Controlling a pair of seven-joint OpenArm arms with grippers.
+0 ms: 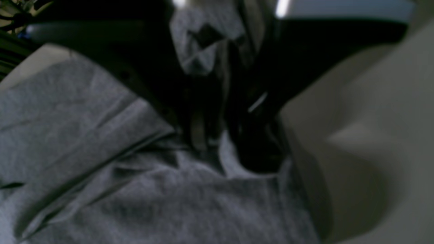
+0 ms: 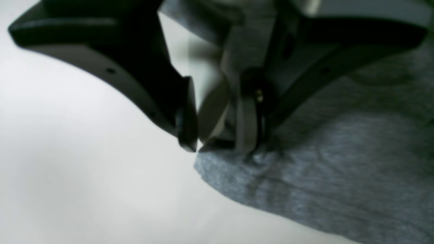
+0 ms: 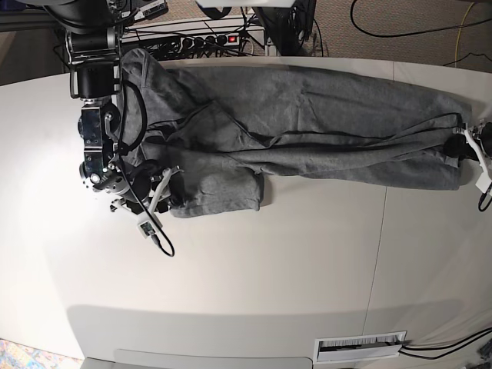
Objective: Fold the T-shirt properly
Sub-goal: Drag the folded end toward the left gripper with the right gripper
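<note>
**Left arm pinching one end of the shirt, right arm closing on the other, cloth stretched across the worktop**

T-shirt [image 3: 307, 123] lies lengthwise along the far half of the worktop [image 3: 254, 261], spread long between the two arms. One sleeve hangs toward the near side around the middle-left of the base view.

Right gripper [image 2: 217, 142]: jaws closing on the shirt's edge, with the grey cloth not yet pinched between the pads right at the corner of the fabric. Bare worktop is directly beside it, so it's about to grip right at the boundary.

Left gripper [image 1: 217, 135]: the wrist view is dark and blurred, but cloth runs up between the fingers and bunches above them. I read it as jaws clamped on the shirt at the other end. In the base view it sits at the right edge of the frame, where the hem narrows into the grip.

Why this hold, my read: once corners are held at both ends, the cloth can be kept taut, so a fold line stays straight and wrinkles pull out instead of bunching.

Edges and room:
- Far edge is close: the shirt nearly reaches it, with a power strip [image 3: 192, 38] and cables just beyond.
- Near side is wide open, the natural place to carry the fold.
- Left gripper is close to the worktop's end, so there's little slack to pull further.
- A cable [image 3: 154, 231] dangles by the right gripper and could snag on the sleeve.
</note>
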